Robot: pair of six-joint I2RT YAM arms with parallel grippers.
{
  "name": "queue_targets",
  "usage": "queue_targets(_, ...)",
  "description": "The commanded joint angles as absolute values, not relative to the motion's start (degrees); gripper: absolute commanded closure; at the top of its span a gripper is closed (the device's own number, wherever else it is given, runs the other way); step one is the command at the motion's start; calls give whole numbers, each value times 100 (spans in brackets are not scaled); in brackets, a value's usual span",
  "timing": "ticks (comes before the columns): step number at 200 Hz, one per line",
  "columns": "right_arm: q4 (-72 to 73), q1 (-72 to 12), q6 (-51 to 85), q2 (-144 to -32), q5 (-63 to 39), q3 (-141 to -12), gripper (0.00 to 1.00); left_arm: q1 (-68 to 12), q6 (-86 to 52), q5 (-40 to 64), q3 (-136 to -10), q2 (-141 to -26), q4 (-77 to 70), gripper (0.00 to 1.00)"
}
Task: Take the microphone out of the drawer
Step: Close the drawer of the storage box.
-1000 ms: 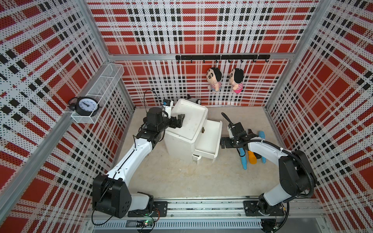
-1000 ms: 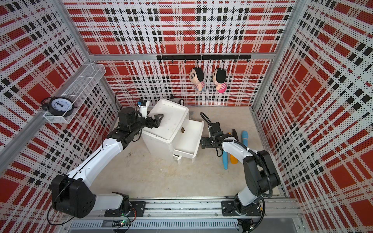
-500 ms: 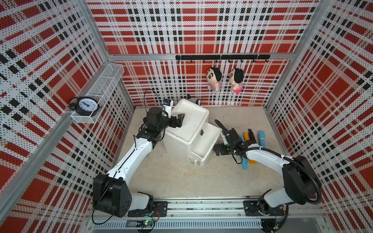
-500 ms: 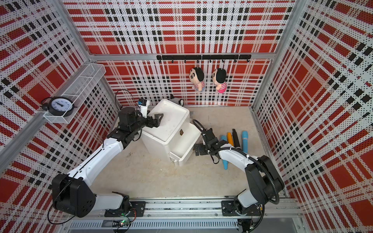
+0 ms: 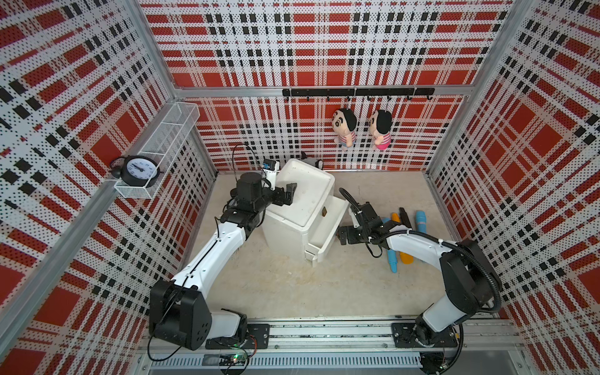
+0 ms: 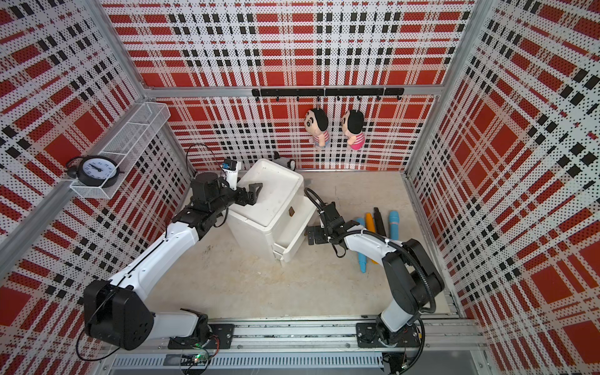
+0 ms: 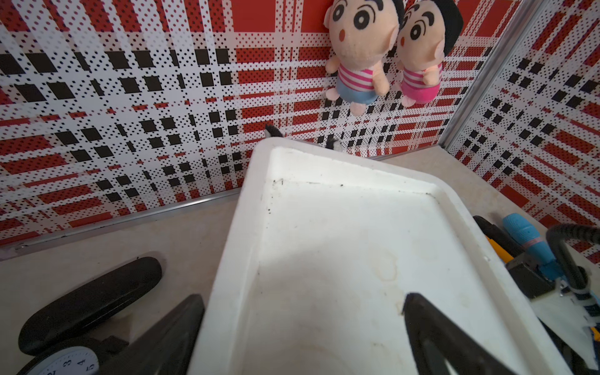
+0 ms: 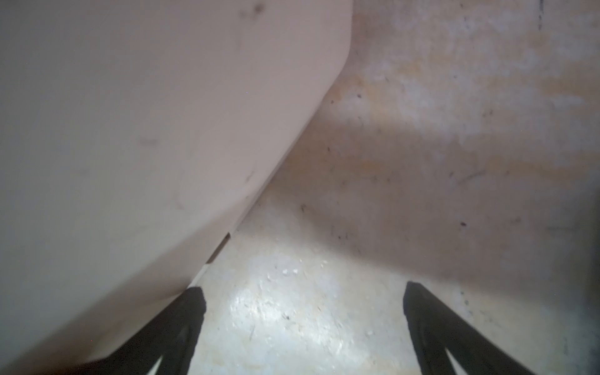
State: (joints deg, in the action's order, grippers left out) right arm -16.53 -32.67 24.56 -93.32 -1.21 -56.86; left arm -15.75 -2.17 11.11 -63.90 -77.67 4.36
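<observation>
Microphones number 4 on the worktop [image 5: 292, 285], lying side by side right of centre in both top views. They are a light-blue microphone [image 5: 421, 223] with a ribbed head, a slim black microphone [image 5: 403, 215], an orange microphone [image 5: 406, 258] and a blue microphone [image 5: 392, 261]; the last 2 are partly hidden under the right arm. The white drawer [image 5: 336, 224] stands pulled out of the cabinet [image 5: 305, 201]. The right pincer [image 5: 341, 237], fingers spread with nothing between them, sits just beside the drawer's outer wall, left of the 4 microphones in the frame and near them. The left pincer [image 5: 290, 194], also spread, straddles the cabinet's top rim near frame centre
</observation>
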Motion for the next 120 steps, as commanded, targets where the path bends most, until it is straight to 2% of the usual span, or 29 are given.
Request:
queue_targets(1,-1201,-3437,2217,-9377,-472,-5972,0,-1881,-363,1670,-6275,-7881,810,2)
queue_targets(120,-952,-3437,2502,-10004,-433,-6575,0,-1907,-376,1596,-6313,-7945,853,2)
